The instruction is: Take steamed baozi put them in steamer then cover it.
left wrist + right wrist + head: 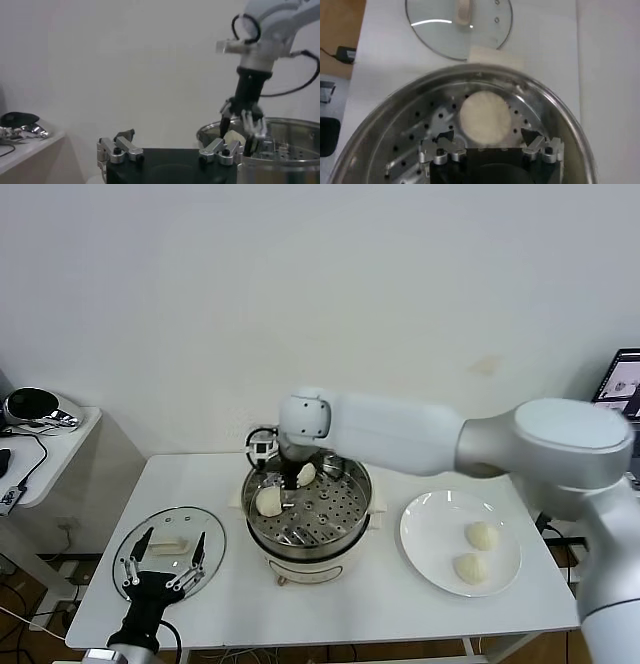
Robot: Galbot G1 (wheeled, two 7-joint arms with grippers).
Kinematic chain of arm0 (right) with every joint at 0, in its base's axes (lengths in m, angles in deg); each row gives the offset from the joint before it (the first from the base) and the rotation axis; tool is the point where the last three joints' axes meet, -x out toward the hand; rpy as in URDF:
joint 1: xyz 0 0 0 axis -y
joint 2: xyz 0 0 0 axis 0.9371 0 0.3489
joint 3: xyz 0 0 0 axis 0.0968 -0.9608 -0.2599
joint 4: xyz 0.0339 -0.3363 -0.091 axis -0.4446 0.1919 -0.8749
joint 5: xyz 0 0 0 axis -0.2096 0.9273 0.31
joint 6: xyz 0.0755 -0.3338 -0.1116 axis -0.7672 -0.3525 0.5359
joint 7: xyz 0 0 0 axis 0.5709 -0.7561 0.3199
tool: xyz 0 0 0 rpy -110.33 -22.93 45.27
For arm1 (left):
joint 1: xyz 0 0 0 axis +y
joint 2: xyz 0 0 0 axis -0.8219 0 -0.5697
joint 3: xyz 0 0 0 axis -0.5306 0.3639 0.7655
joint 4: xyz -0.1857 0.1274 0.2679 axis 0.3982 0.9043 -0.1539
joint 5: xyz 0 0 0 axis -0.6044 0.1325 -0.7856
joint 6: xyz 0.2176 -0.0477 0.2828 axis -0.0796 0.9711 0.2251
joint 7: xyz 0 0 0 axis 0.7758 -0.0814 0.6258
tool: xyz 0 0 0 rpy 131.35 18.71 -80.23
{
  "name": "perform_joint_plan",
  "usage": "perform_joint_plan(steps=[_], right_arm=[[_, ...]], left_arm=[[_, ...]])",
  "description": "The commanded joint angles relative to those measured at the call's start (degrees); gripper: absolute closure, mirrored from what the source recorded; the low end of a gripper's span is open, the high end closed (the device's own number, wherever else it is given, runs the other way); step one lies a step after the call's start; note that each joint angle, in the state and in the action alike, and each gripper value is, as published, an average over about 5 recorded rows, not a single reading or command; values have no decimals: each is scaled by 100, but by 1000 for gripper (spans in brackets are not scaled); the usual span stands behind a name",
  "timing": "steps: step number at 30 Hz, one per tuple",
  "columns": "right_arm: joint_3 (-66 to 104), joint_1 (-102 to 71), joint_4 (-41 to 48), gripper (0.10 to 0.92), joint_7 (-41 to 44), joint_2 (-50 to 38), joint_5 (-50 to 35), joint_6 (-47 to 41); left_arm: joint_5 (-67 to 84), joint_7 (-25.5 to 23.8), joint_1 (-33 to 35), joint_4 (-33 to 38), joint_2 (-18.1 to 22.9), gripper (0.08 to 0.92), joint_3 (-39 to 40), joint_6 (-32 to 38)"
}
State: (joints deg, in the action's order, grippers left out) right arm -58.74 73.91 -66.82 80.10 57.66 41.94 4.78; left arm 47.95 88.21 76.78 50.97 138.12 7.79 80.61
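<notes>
The right gripper (296, 476) is seen reaching down into the steamer (352, 529) at the middle of the white table (330, 614), over the far-left part of the perforated tray (420, 125). Its fingers (532, 137) are spread apart on either side of a steamed baozi (485, 117), which rests on the tray between them; whether the fingertips touch the bun cannot be told. From the head view, two baozi are seen inside the steamer: one at the left of the tray (268, 501) and one farther back beside the gripper (306, 474). Two more baozi (482, 535) (469, 567) are left on the white plate (430, 529) to the right of the steamer, lying near each other on its right half.

The glass cover (215, 549) lies flat on the table to the left of the steamer, its cream handle (168, 544) upward. The left gripper (163, 569) is held over the near edge of the cover with its fingers (132, 562) wide apart and nothing between them.
</notes>
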Motion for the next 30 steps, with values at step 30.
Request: perform_joint_plan(steps=[30], right_arm=[[2053, -3087, -2384, 203, 1308, -5855, 4008, 2335]], left_arm=[[-241, -33, 256, 115, 88, 177, 127, -47]])
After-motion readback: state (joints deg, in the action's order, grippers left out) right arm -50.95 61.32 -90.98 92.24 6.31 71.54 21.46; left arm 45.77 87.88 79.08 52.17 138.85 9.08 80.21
